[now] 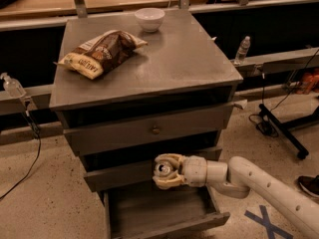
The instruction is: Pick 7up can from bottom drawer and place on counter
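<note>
The cream-coloured two-finger gripper (160, 172), carried on a pale jointed arm (259, 185) that entered from the lower right, was positioned above the open bottom drawer (149, 209) and just in front of the grey drawer front directly over it. Its fingers (168, 159) were clamped around the small silvery 7up can (163, 169), which stood upright in the grip with its pull-tab end facing the camera. The 7up can was clear of the drawer floor and well below the counter.

The wide, shallow grey bottom drawer was pulled out from the cabinet, and its plank-like floor was exposed. Higher up, a grey drawer front with a small round brass knob (156, 130) stood slightly ajar.

The broad, flat grey metallic counter (189, 59) carried two items: a crumpled brown-and-tan snack bag (99, 51) towards the left side, and a small white round bowl (149, 19) near the rear edge. The two items were apart from each other.

A clear plastic water bottle (242, 49) stood upright on the ledge to the right of the cabinet. A clear pump bottle (12, 85) stood on the ledge to the left. A blue tape cross (266, 223) was on the speckled floor, beneath the arm
</note>
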Robot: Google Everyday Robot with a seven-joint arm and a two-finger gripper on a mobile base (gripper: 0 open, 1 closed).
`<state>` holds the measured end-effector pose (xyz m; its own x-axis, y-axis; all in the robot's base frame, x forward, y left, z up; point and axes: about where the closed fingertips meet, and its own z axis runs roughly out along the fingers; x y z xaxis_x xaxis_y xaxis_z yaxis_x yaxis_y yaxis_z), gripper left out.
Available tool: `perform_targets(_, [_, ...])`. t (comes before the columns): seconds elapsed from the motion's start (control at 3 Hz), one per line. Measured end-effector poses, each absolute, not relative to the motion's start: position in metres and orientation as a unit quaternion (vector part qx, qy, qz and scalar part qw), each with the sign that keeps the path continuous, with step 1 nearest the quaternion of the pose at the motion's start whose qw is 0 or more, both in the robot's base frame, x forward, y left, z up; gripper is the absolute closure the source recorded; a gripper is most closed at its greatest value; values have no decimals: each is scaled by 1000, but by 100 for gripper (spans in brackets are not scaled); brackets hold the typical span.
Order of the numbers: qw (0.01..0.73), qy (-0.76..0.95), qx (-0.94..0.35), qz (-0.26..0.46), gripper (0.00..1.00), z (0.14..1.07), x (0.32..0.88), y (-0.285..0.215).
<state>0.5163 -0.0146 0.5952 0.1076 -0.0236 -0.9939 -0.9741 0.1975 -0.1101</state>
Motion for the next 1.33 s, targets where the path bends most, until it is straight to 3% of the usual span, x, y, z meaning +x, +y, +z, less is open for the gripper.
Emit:
perform_targets(0.67, [559,524,-476,431,100,585,514,-11])
perform_targets(1.0, [567,536,-452,432,100,549,524,-21])
perform_targets(1.33, [543,564,-405,472,100,457,512,-26])
